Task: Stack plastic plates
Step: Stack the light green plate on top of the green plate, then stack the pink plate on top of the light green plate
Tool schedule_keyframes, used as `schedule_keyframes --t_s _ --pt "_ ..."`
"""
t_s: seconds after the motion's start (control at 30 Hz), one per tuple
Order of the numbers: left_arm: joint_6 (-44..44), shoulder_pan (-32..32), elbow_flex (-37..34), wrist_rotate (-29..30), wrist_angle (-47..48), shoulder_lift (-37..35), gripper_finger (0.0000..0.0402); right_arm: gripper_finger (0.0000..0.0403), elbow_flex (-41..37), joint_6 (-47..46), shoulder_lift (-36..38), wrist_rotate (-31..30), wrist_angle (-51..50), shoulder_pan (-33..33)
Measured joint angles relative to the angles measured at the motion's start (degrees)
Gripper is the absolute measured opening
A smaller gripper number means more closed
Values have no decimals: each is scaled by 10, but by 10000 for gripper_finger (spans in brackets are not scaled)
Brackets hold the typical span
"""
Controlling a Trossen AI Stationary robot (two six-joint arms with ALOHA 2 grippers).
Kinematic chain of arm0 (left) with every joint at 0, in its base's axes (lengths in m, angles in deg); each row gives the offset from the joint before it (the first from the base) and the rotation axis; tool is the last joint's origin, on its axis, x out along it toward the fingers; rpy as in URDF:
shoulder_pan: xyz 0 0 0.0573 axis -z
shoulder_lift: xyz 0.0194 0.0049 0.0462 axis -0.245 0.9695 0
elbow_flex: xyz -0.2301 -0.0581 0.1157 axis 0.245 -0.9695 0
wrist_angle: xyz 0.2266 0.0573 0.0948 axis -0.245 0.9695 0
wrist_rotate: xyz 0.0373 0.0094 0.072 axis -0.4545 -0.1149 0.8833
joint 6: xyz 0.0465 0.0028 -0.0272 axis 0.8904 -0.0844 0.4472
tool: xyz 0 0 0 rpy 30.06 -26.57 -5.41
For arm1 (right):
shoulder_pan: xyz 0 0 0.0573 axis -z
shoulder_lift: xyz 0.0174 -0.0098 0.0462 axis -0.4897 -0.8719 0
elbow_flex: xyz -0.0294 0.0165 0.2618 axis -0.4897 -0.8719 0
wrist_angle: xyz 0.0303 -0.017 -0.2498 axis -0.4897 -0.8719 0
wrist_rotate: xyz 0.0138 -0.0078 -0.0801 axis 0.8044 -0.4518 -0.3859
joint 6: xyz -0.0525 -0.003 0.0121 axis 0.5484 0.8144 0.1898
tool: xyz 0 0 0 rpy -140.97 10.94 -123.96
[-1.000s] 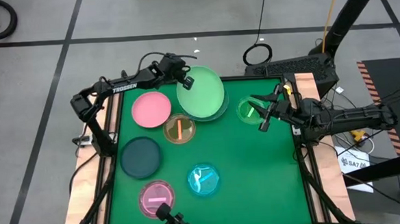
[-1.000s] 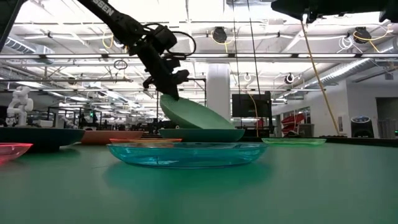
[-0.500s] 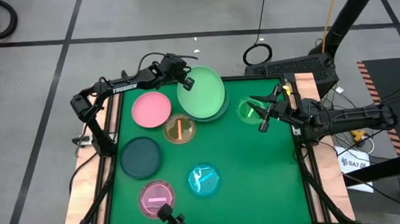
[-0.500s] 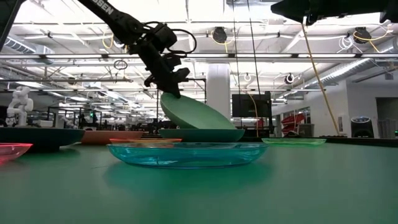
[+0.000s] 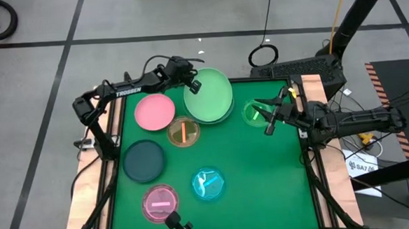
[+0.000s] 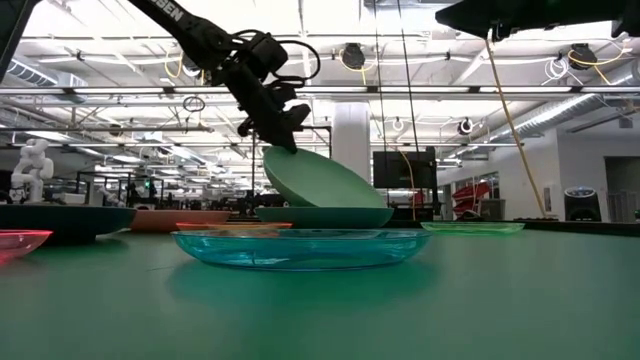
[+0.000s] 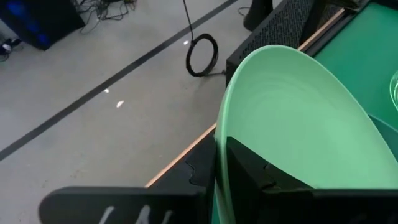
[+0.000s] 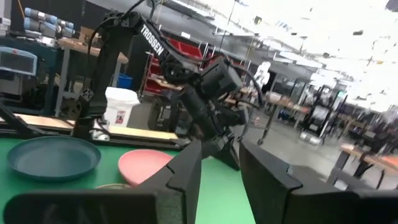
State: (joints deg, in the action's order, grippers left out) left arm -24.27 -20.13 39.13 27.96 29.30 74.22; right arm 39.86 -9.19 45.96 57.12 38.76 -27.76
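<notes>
The large light-green plate (image 5: pixel 210 94) is tilted over the teal plate (image 5: pixel 227 115) at the table's far middle. Its lower edge (image 6: pixel 375 203) rests in the teal plate (image 6: pixel 325 215) and its near-left rim is raised. My left gripper (image 5: pixel 192 84) (image 6: pixel 283 138) is shut on that raised rim. My right gripper (image 5: pixel 268 118) (image 8: pixel 221 148) is open and hovers high above the small green plate (image 5: pixel 253 113) near the right edge. The pink (image 5: pixel 154 111), amber (image 5: pixel 183 132), dark teal (image 5: pixel 144 161), cyan (image 5: pixel 208 184) and magenta (image 5: pixel 159 202) plates lie flat on the mat. My left gripper pinches the light-green plate's raised rim (image 7: pixel 219 140) between its two fingers, one finger (image 7: pixel 261 180) inside the bowl and one outside. It comes slanting down from the table's far left. The plate (image 6: pixel 320 180) hangs tilted below the fingers, with its opposite edge on the teal plate.
The green mat (image 5: pixel 264 174) has bare room on its right and near-right part. Wooden side rails (image 5: pixel 111 133) border the table. The cyan plate (image 6: pixel 300 248) fills the low view's foreground. A cable coil (image 5: pixel 263 55) lies on the floor beyond the far edge.
My left gripper has moved slightly toward the table's right and a little up, keeping its hold. The light-green plate's raised rim has gone with it and the plate has slid a bit rightward over the teal plate, its lower edge staying on it.
</notes>
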Motion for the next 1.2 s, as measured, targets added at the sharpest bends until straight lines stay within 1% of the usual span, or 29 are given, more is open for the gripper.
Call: schedule_keyframes --t_s 0.13,0.27,0.43,0.77,0.83,0.93,1.03,1.13,1.2 --pt "-17 6 0 0 20 0 36 102 0 -23 0 0 -24 0" --pt "-11 11 0 1 50 0 36 102 0 -42 0 0 -32 0" --pt "-12 11 0 1 48 0 36 102 0 -59 0 0 -42 0" --pt "-7 14 0 1 51 0 36 102 0 -59 0 1 -43 0" --pt "0 18 0 -6 57 -7 36 102 0 -59 0 1 -43 0" --pt "-4 39 1 -11 58 -25 36 102 0 -59 0 1 -46 0" --pt "-6 66 1 -14 94 -46 36 102 0 -60 0 -1 -45 0" --pt "-15 94 1 -12 138 -67 36 102 0 -60 0 -21 -39 0" --pt "-18 119 -4 -2 152 -80 36 102 0 -66 -2 -29 -33 0"
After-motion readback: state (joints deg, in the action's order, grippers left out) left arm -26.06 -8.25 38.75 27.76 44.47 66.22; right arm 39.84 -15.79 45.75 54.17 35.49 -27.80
